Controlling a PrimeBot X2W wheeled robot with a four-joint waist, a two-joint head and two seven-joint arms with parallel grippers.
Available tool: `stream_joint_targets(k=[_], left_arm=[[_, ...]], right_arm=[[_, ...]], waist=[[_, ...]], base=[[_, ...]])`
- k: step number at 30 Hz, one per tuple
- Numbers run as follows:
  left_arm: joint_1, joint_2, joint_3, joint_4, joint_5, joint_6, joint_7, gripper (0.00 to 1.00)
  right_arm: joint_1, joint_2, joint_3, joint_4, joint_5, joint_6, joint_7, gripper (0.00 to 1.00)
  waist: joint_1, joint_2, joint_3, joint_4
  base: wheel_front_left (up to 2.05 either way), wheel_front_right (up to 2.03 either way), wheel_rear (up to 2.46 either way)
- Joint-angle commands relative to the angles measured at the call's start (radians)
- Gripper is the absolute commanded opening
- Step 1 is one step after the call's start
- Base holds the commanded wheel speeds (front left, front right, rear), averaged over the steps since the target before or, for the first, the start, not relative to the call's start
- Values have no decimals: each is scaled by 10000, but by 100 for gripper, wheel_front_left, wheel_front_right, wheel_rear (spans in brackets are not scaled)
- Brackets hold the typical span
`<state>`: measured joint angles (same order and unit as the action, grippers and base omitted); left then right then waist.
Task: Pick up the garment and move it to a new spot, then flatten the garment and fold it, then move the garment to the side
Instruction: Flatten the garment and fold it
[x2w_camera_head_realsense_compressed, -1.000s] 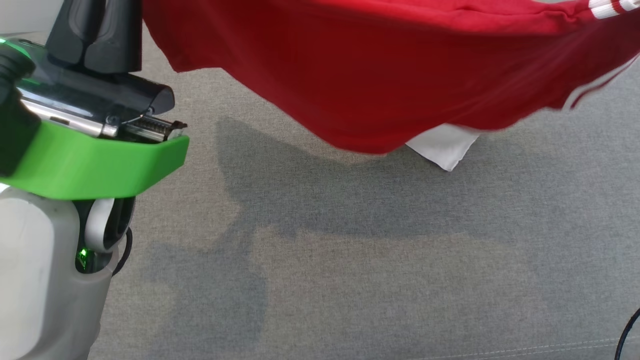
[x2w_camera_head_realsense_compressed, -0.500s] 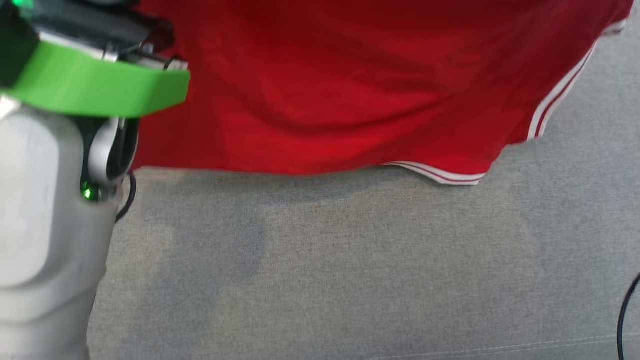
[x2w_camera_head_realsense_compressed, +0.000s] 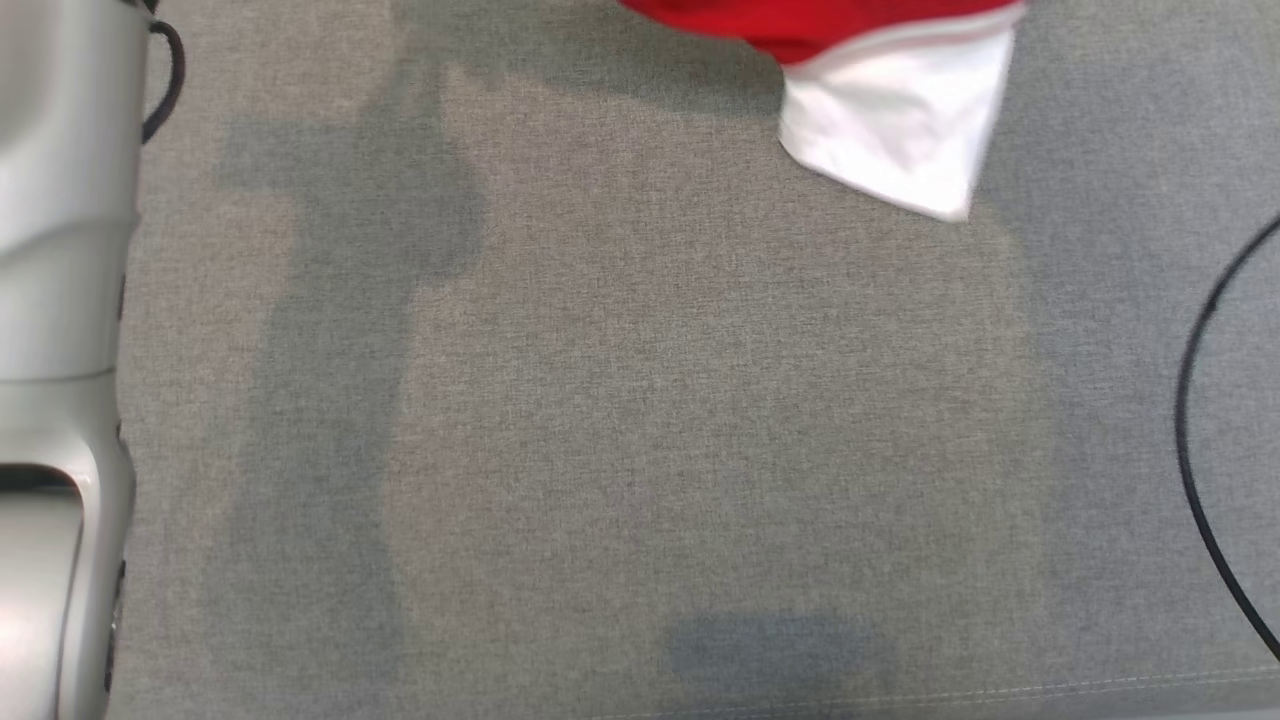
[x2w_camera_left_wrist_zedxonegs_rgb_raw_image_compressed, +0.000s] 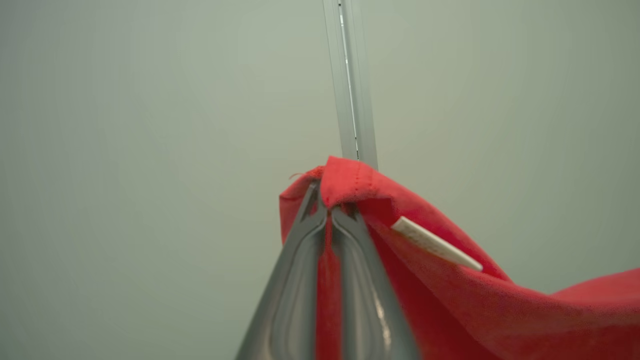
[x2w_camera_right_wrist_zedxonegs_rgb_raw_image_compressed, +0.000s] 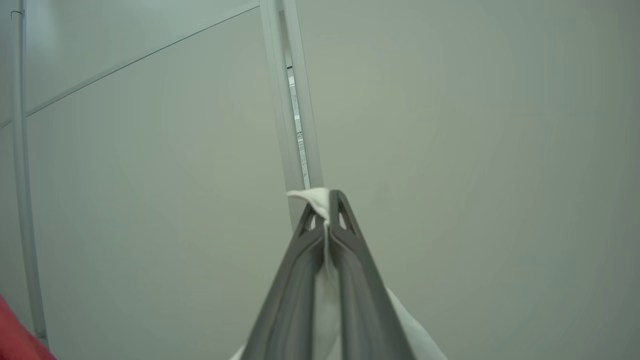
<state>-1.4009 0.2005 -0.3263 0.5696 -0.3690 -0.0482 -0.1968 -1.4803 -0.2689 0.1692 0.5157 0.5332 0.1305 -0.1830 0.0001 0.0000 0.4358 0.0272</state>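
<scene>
Garment (x2w_camera_left_wrist_zedxonegs_rgb_raw_image_compressed: 475, 310), one, gripped by left claw (x2w_camera_left_wrist_zedxonegs_rgb_raw_image_compressed: 327, 211), right claw (x2w_camera_right_wrist_zedxonegs_rgb_raw_image_compressed: 327, 207)

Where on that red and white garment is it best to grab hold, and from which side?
At its hems, edge-on, as now. The left hand pinches a stitched red hem of the garment, and the right hand a white edge, fingers straddling the cloth from either face. Limp thin fabric offers nothing firmer, and two separate edge points probably let it hang spread over the grey surface.

Soft even light, perhaps slightly blurred.
</scene>
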Motion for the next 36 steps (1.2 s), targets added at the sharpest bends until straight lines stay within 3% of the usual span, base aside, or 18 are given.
stream_joint_targets(k=[1,9,19,24,28,36], left_arm=[[-325,-31,89,583,-45,28,-139,0],[-1192,-427,821,3613,-1104,-271,-177,0],[-810,-788,878,5746,-1757,-692,-62,0],[71,-983,926,6155,-2130,-787,-375,0],[1378,-1181,867,6134,-2404,-823,-621,0],[4591,-963,797,4017,-2103,-829,-673,0]], right_arm=[[-484,81,320,390,-71,1,-241,0],[-1808,952,1041,2925,465,3,-774,0],[-596,1257,2147,4397,1528,3,-830,0],[711,1009,2511,4258,2076,3,-839,0],[2626,800,2441,3450,2764,3,-844,0],[6856,434,2022,925,3308,3,-836,0]], waist=[[-1,0,-11,-79],[-1,0,38,-395],[-1,0,354,-539],[-1,0,462,-493],[-1,0,433,-429],[-1,0,-204,-436]], base=[[0,0,0],[0,0,0],[0,0,0],[0,0,0],[0,0,0],[0,0,0]])
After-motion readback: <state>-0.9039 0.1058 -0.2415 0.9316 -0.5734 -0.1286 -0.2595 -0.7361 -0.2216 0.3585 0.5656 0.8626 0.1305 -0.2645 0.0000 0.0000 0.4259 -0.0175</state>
